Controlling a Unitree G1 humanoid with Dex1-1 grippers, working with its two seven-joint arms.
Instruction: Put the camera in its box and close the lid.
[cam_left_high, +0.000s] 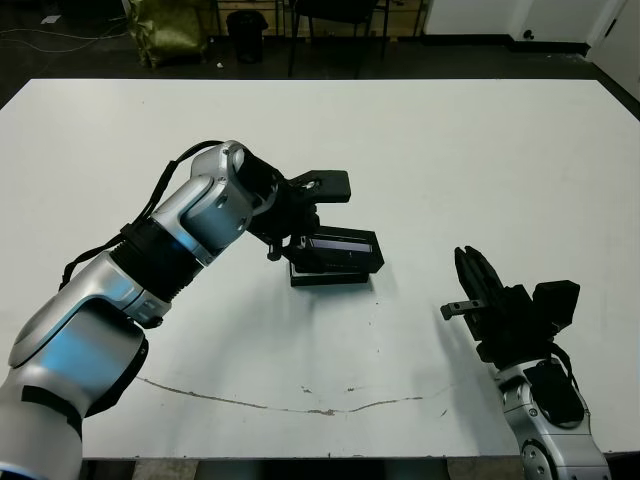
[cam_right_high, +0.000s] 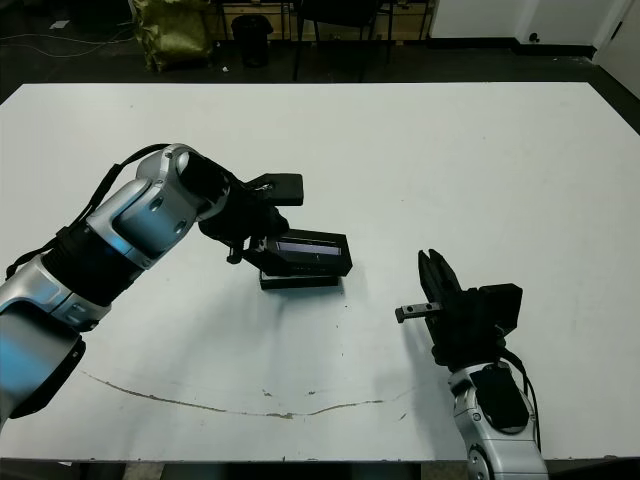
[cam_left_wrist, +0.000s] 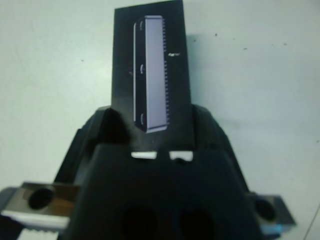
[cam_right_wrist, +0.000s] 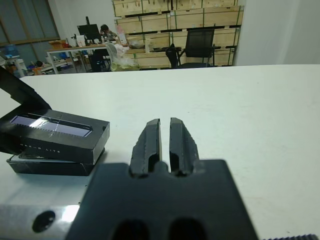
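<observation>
- Clearly the left pincer (cam_left_high: 305, 215) is clamped on one short end of the lid (cam_left_high: 340, 249), holding it above the box (cam_left_high: 330, 277), which sits near the middle of the bench (cam_left_high: 450, 150); the lid's far end hangs unsupported.
- Judging by the right wrist view, the lid sits tilted and offset over the box rather than square on it, so lowering it this way could wedge one wall or catch a corner.
- Letting go early could leave the lid skewed or push the light box along the smooth bench.
- Over at 4 o'clock from the box, well apart, the right pincer (cam_left_high: 478, 290) is empty, its fingers pressed nearly together, so nothing steadies the box.
- Notably, the camera itself is not visible; whether it lies inside the box cannot be told.
- Materials: the lid is a rigid matte-black rectangle with a glossy silvery-blue strip; the box has thin black walls; the bench is flat white with a faint scratch along its near edge.
</observation>
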